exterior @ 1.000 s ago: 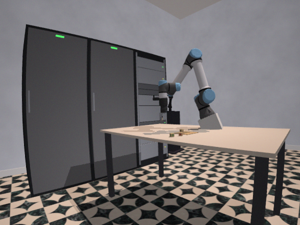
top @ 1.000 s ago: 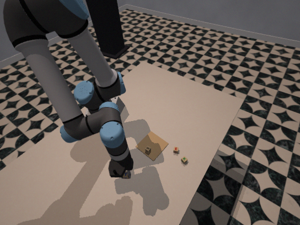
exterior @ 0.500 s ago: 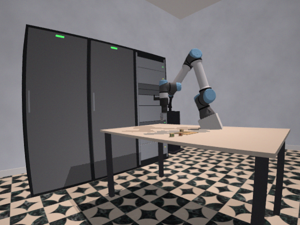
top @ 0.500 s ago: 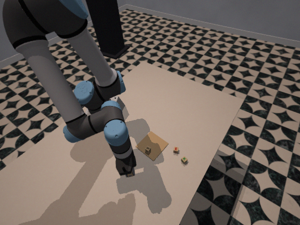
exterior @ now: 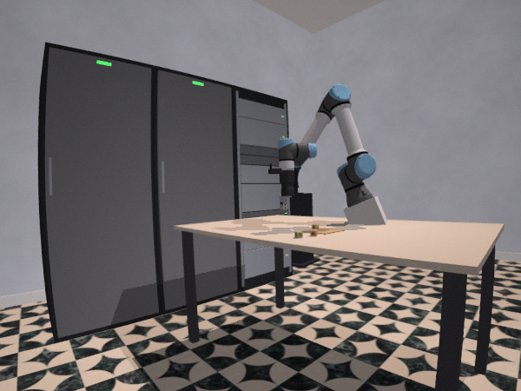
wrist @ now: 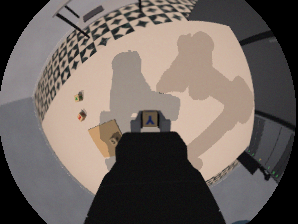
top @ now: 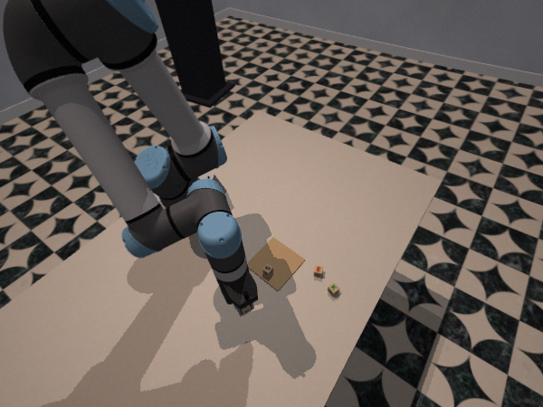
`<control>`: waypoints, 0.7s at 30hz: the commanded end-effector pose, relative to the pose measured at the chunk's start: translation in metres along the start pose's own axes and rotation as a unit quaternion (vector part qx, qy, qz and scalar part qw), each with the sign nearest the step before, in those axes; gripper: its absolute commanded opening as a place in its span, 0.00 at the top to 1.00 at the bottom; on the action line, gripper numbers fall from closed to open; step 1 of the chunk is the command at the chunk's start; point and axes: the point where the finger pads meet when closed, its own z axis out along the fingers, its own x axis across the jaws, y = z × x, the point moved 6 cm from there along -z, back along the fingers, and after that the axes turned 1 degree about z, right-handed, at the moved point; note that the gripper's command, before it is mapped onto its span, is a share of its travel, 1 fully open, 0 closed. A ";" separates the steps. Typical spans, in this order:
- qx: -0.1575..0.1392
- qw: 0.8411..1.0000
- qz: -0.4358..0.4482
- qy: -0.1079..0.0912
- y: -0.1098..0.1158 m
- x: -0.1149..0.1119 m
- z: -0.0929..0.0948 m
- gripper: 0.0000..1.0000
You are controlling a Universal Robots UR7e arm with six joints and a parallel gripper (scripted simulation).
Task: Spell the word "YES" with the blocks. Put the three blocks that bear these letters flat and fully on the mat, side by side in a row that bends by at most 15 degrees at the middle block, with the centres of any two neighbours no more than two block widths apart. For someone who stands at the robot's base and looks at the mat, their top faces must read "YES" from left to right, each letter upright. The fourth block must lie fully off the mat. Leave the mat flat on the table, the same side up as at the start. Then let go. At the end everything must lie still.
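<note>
From the top, holds the Y block (top: 245,309) (exterior: 282,206) (wrist: 150,119) beside the mat (top: 285,253) (exterior: 332,231) (wrist: 101,136), with the S block (top: 268,269) (exterior: 314,227) (wrist: 114,140) on it; shows the red-lettered E block (top: 319,271) (exterior: 313,233) (wrist: 82,115) and the green-lettered block (top: 333,288) (exterior: 298,235) (wrist: 79,97) off it

From the exterior, hangs above the bench (top: 317,181) (exterior: 412,239) (wrist: 210,50)

From the wrist, clasps Y between the fingers (top: 246,298) (exterior: 284,200) (blue letter plainly in sight)

It looks like a server room, with tall dark cabinets (exterior: 100,182) bearing green lights (exterior: 104,63) along a wall.
</note>
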 end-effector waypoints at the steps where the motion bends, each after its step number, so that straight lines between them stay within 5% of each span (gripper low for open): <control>1: -0.002 0.998 -0.070 -0.001 0.003 -0.013 0.002 0.51; 11: -0.003 0.988 -0.157 -0.002 0.007 -0.028 0.002 0.51; 21: -0.003 0.960 -0.279 -0.003 0.014 -0.049 0.002 0.51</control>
